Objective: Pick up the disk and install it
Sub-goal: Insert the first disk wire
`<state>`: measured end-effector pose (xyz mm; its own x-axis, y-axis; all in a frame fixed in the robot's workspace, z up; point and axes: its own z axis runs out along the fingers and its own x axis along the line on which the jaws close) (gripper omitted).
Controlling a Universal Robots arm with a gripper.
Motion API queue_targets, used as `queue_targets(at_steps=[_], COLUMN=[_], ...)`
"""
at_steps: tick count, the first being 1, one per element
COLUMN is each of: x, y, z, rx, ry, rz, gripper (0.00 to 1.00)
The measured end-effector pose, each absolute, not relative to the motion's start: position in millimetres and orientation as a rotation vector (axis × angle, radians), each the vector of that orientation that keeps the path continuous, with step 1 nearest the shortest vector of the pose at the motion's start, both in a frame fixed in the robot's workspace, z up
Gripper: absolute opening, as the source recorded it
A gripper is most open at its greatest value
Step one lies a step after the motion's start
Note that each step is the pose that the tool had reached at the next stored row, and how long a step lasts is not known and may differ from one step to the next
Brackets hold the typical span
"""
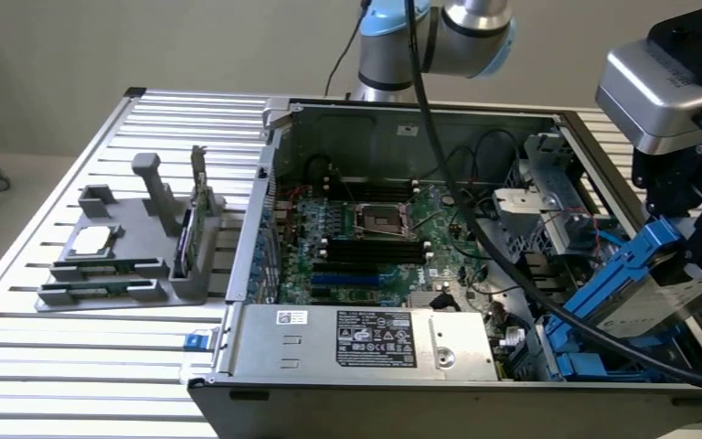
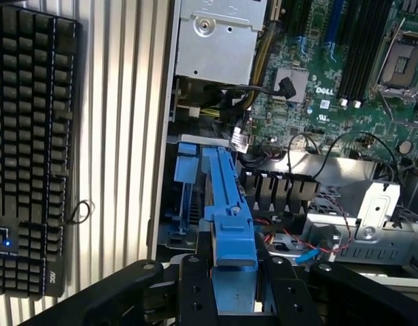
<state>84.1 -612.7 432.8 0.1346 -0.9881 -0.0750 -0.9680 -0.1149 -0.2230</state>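
One disk (image 1: 643, 288) is pinched in the claw (image 2: 232, 288), blue rails and all, tilted edge-on over the open PC case (image 1: 400, 114) at the exterior view's right. From the wrist view, a claw finger (image 2: 195, 292) is seen pressed on each side of the blue rail. Right below the claw, blue drive-bay plastic (image 2: 185, 170) can be made out, though contact can't really be judged. Well away from the claw, a grey parts holder (image 1: 120, 265) is parked on the slatted desk (image 1: 34, 357), and a keyboard (image 2: 28, 149) too.

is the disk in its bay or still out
Out: the disk hangs tilted in the gripper above the case's drive bay corner.
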Motion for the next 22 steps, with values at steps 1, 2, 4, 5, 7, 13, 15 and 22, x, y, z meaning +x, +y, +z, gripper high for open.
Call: queue_targets(at_steps=[1,2,4,5,7,13,15,22], x=[83.6,83.0,81.8,80.9,78.3,73.4,73.2,73.1], y=[-612.7,-612.6,-612.6,-612.6,-612.6,-612.6,-612.6,-612.6], z=[432.7,432.7,432.7,432.7,432.8,432.8,432.7,430.0], rx=[-2.189,-2.188,-2.184,-2.182,-2.177,-2.16,-2.153,-2.118], ry=[1.928,1.927,1.924,1.922,1.92,1.923,1.926,1.934], rz=[-0.134,-0.134,-0.134,-0.134,-0.134,-0.134,-0.136,-0.137], gripper=[0.33,0.33,0.33,0.33,0.33,0.33,0.33,0.33])
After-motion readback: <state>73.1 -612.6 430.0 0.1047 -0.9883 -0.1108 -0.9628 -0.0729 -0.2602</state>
